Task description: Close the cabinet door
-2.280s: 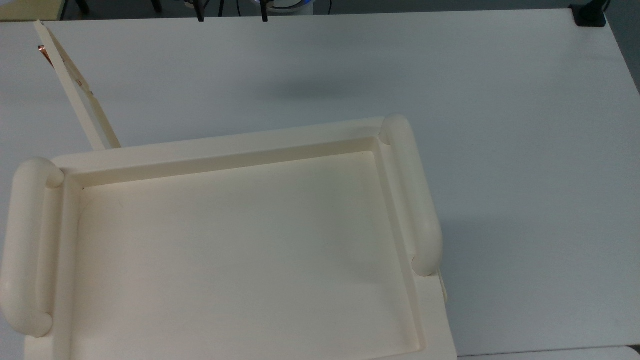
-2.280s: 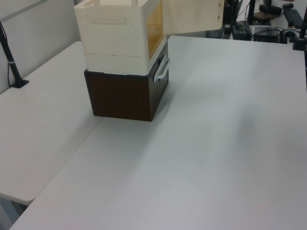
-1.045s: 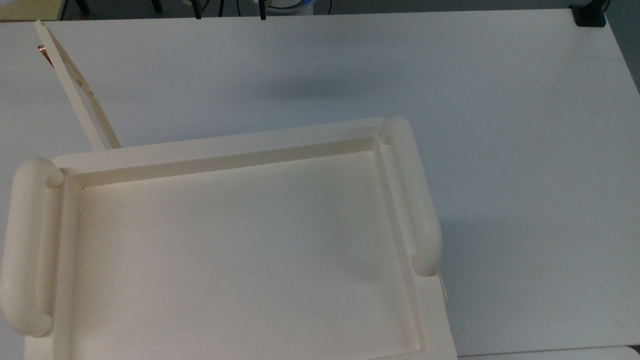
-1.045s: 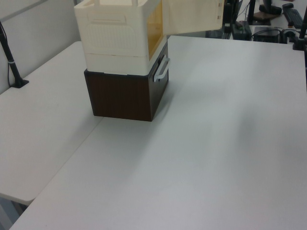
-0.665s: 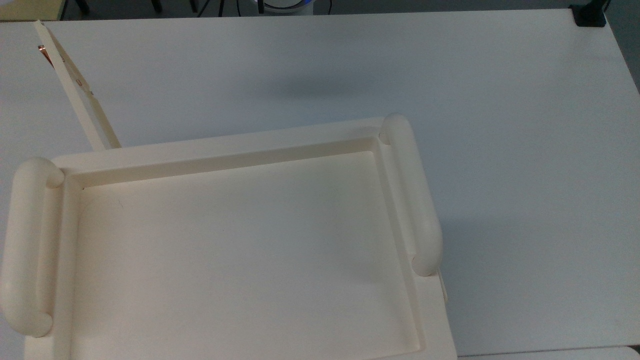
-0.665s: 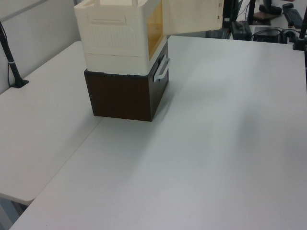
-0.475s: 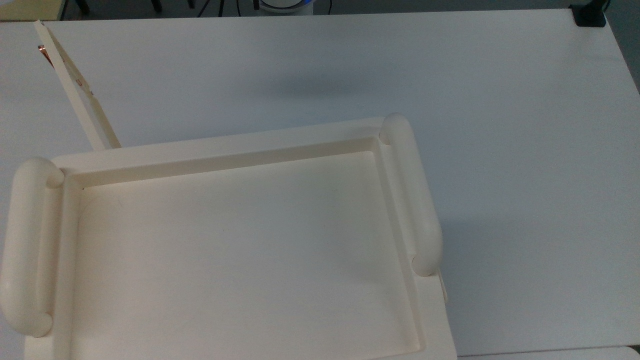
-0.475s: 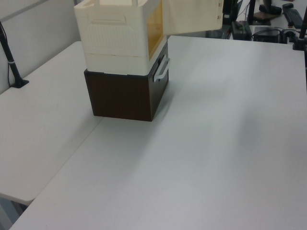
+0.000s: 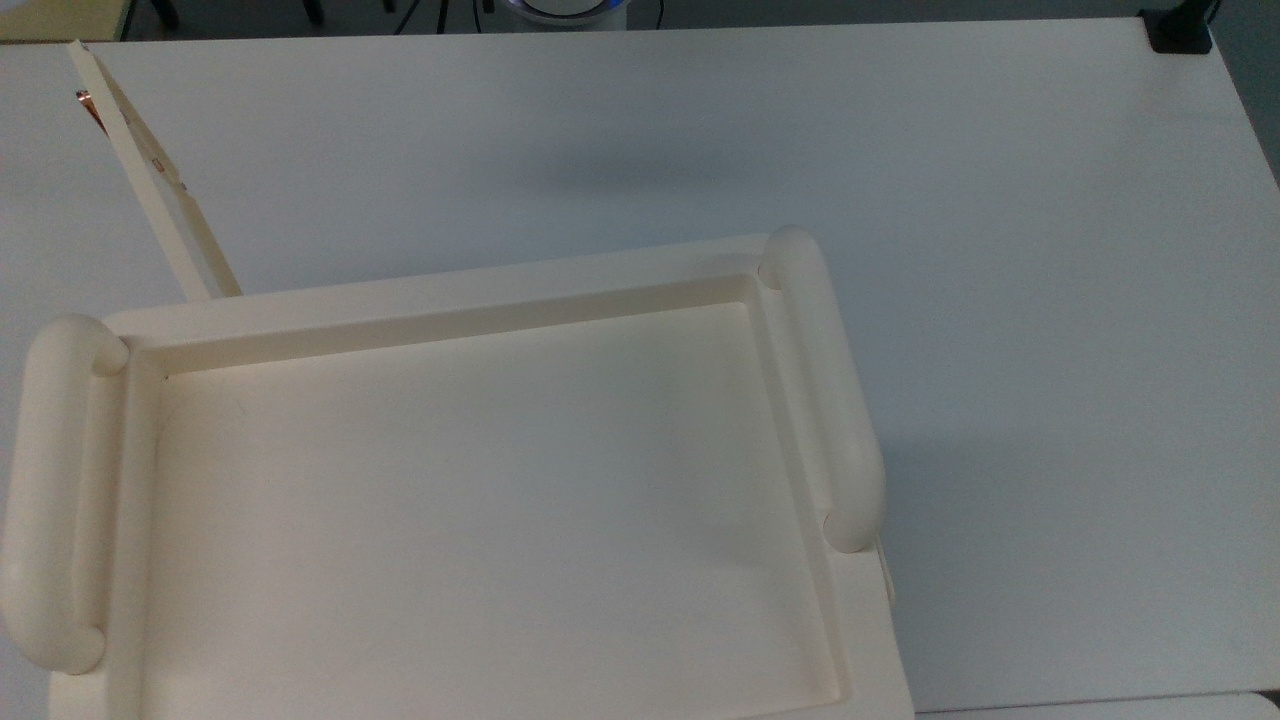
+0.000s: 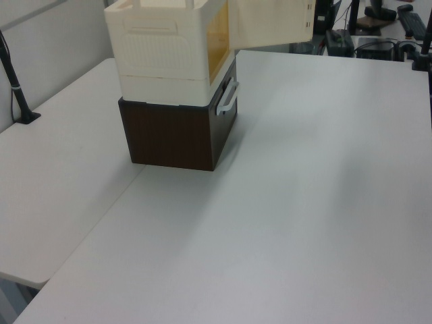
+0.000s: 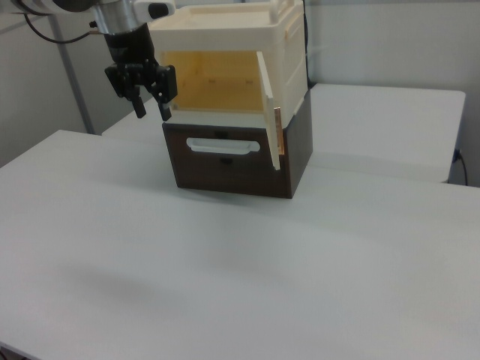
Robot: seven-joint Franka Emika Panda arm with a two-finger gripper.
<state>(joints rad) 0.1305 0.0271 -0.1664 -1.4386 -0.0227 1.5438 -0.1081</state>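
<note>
The cream cabinet (image 9: 450, 290) (image 10: 162, 47) (image 11: 225, 30) stands on a dark brown box. Its cabinet door (image 9: 150, 165) (image 10: 270, 23) (image 11: 268, 120) is swung wide open, roughly square to the front, and the yellowish inside shows. The top view gives the door as a thin strip running up to the left, with a copper bit near its far end. In the right view my gripper (image 11: 152, 112) hangs open, nothing between its black fingers, in front of the opening's left edge. It is well apart from the door.
The dark brown box (image 10: 172, 135) (image 11: 232, 165) has a white drawer handle (image 11: 223, 146). The white table (image 9: 1000, 300) spreads wide around the stack. A black clamp (image 9: 1180, 30) sits at the top view's far right corner, and a black post (image 10: 17, 88) at the left view's left.
The two black fingertips at the top view's upper edge have slid up out of that view. The door and cabinet have not moved.
</note>
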